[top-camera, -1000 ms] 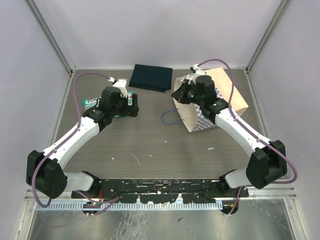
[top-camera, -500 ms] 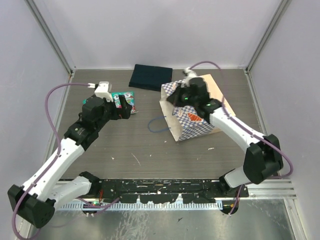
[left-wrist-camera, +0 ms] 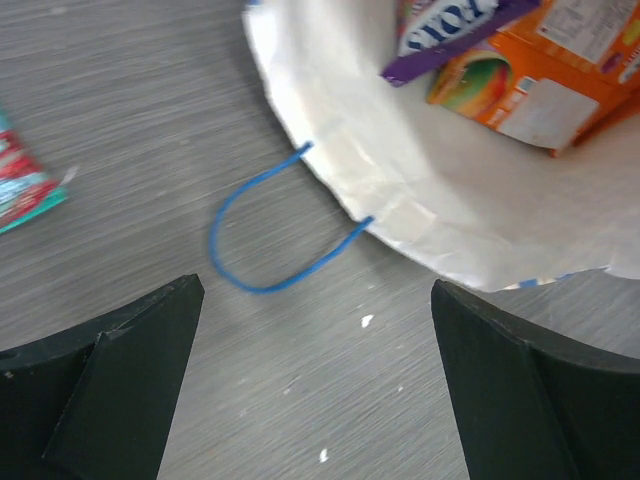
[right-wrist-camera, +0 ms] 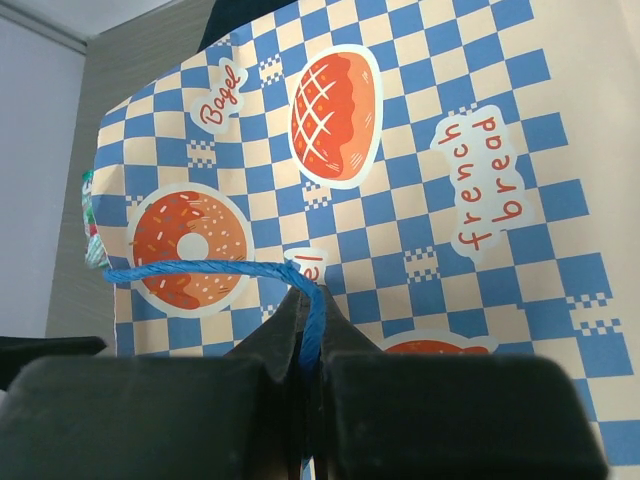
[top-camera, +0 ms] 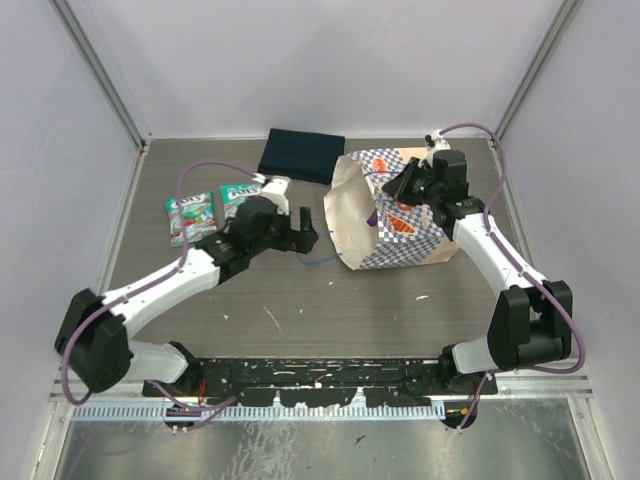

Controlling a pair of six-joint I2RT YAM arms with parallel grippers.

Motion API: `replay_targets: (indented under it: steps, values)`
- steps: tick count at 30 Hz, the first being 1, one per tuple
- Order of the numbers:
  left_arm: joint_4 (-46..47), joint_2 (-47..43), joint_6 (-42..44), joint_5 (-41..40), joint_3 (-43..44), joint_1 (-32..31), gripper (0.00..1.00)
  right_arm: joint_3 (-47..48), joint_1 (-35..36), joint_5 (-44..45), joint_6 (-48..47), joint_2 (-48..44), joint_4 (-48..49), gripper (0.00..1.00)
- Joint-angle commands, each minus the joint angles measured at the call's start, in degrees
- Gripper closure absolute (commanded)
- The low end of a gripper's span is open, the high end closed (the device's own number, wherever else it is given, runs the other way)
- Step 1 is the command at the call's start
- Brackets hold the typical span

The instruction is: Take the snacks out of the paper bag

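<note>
Grey wood-grain counter (top-camera: 300, 300) between pale walls is what I am working over. My left pincer (left-wrist-camera: 315, 300) is spread wide and empty, hanging just short of the mouth of the paper bag (top-camera: 405, 240). My right pincer (right-wrist-camera: 305, 335) is clamped tight on the bag's upper cord handle (right-wrist-camera: 190, 272), holding that rim up so the mouth gapes.

The bag lies on its side straight ahead of the left pincer. Its long axis runs away from those spread fingers, with the mouth pointing at the left pincer and the base on the far side. The lower handle loop (left-wrist-camera: 250, 280) lies flat on the counter, right under the gap between the left fingers. Just inside the cream lining, ahead and to the right of the left pincer, a purple pouch (left-wrist-camera: 450, 30) overlaps an orange pouch (left-wrist-camera: 530, 85). Two teal pouches (top-camera: 192, 215) lie on the counter behind the left pincer, well apart from the bag.

I judge the step in hand is reaching in for the next pouch. To do it well I would go in low and level along the bag's axis. I would clear the loop so it does not snag, aim for the purple pouch's near edge, and close across its flat faces. The right pincer should hold the rim up; if it sags, the paper may crumple under the left fingers.
</note>
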Motion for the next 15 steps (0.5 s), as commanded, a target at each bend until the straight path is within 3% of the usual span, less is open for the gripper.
replay_targets:
  steps: [1, 10, 13, 15]
  values:
    - [12.42, 9.68, -0.32, 0.13, 6.37, -3.94, 0.00, 1.33, -0.15, -1.56, -1.85, -0.85, 0.76, 0.99]
    - [19.95, 20.72, -4.84, 7.30, 17.90, -4.89, 0.02, 2.21, -0.05, -1.84, -4.33, -2.61, -2.14, 0.99]
    - [21.54, 25.67, -1.16, 7.82, 20.60, -4.86, 0.01, 2.92, -0.05, -1.58, -4.66, -3.22, -2.85, 0.99]
    - [28.29, 28.74, 2.83, 11.08, 18.83, -4.84, 0.02, 3.76, -0.05, -1.42, -5.38, -3.56, -4.04, 0.99]
